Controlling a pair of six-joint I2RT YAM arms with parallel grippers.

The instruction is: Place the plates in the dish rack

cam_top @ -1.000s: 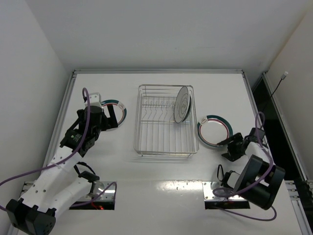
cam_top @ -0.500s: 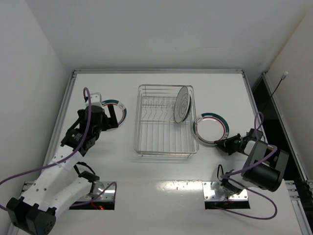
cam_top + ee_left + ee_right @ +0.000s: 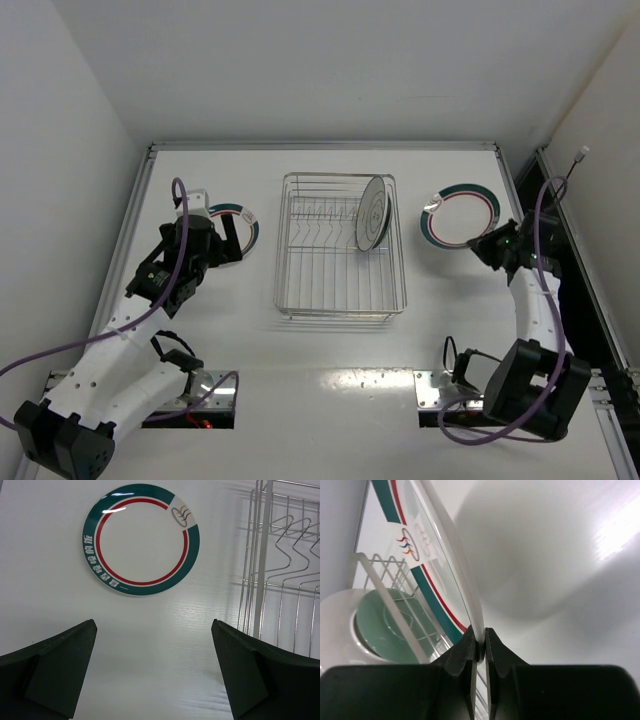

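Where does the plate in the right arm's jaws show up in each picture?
Top external: held plate, right of the dish rack.
Left wrist: not in it; that is another plate.
Right wrist: held plate edge-on above the jaws.
Shared landmark: dish rack, in all three.

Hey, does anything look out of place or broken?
Nothing stands out. Two plates stand on edge in the rack, a banded plate lies flat left of it, and the right gripper pinches the other banded plate by its rim.
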